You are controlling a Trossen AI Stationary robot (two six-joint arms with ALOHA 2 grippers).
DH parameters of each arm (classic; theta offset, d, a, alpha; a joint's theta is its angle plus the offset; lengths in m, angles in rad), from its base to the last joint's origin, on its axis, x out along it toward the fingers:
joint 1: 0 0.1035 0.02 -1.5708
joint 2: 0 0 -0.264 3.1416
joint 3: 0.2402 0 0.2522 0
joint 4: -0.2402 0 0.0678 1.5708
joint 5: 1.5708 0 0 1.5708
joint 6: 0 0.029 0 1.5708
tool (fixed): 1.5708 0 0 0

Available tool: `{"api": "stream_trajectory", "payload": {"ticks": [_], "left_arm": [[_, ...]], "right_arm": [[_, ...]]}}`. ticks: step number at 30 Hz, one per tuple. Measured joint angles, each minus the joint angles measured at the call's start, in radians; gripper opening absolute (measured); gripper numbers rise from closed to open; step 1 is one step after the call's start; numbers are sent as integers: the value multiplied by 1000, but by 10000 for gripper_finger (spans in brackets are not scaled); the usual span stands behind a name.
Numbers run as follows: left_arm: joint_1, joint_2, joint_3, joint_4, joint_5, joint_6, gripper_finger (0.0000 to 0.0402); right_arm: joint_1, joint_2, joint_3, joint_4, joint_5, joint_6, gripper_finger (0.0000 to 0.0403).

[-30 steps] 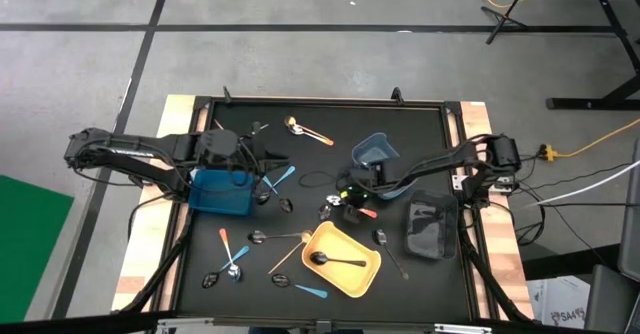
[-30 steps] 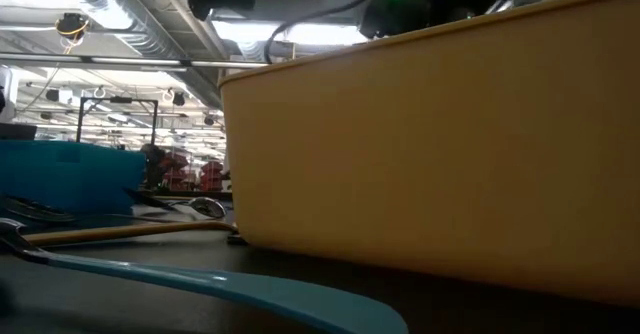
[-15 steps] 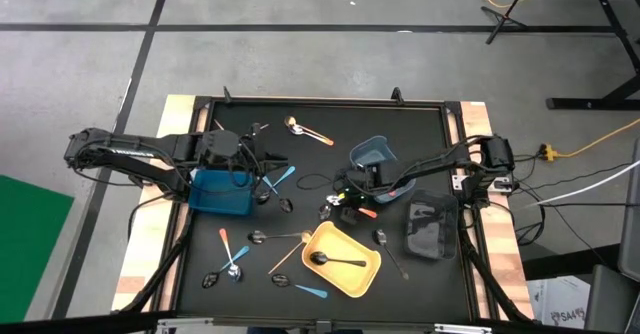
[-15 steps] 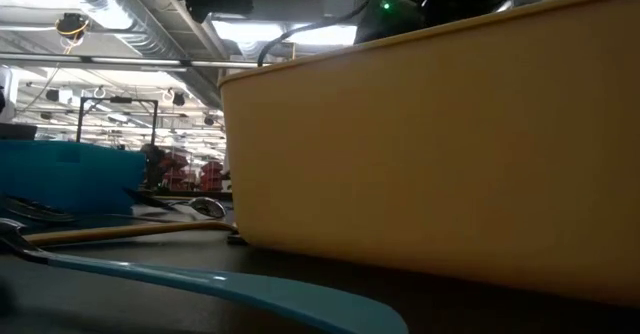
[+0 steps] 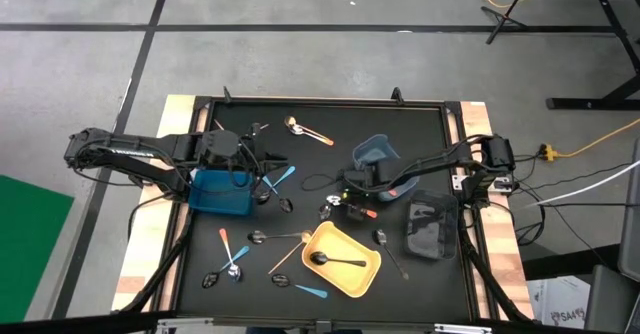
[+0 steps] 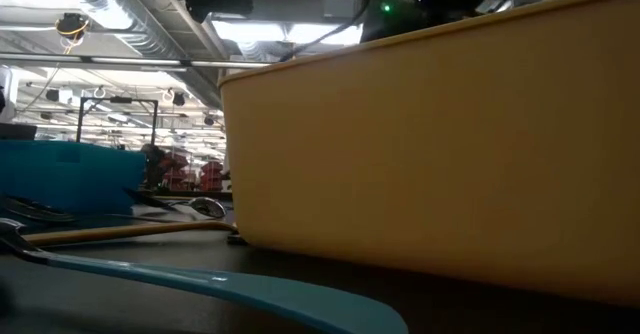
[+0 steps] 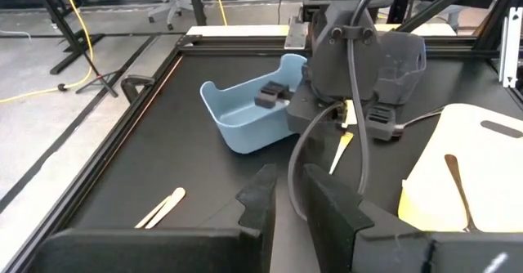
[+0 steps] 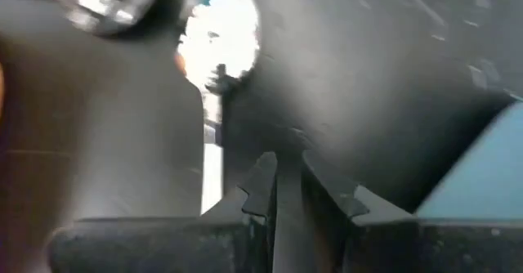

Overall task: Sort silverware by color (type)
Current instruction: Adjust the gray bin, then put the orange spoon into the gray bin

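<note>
From above we see the black worktop (image 5: 320, 124) with the silverware strewn over it, clock directions being read from its centre. The left pincer (image 5: 262, 160) sits at about ten o'clock, over the far rim of the deep-blue rectangular bin (image 5: 221, 191); in its own wrist view its dark fingers (image 7: 263, 198) stand close with only a thin slit between them and nothing pinched. The right pincer (image 5: 345, 186) lies just right of centre, at three o'clock, low over the worktop beside the pale-blue scoop-shaped bin (image 5: 374, 153); its fingers (image 8: 261, 183) are likewise nearly pressed together, and we cannot tell whether a spoon is caught between them. An orange-handled silver spoon (image 5: 362, 212) lies just beside this pincer. The yellow rectangular tray (image 5: 343, 259) at five o'clock holds one all-black spoon (image 5: 335, 261). A second orange-handled spoon (image 5: 308, 132) rests at twelve o'clock, a light-blue-handled spoon (image 5: 280, 179) just beside the deep-blue bin at nine, and a tan wooden spoon (image 5: 284, 258) touches the tray's left edge. More spoons (image 5: 230, 259) cluster at seven o'clock. A dark see-through plastic bin (image 5: 431, 227) stands at four o'clock.
</note>
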Motion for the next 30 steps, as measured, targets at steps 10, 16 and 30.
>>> {"api": "stream_trajectory", "payload": {"ticks": [10,16,30], "left_arm": [[0,0,0,0,0,0,59],[0,0,0,0,0,0,59],[0,0,0,0,0,-2,59]], "right_arm": [[1,0,2,-15,-16,0,51],[14,0,2,114,-104,0,51],[85,21,-3,140,16,-23,51]]}}
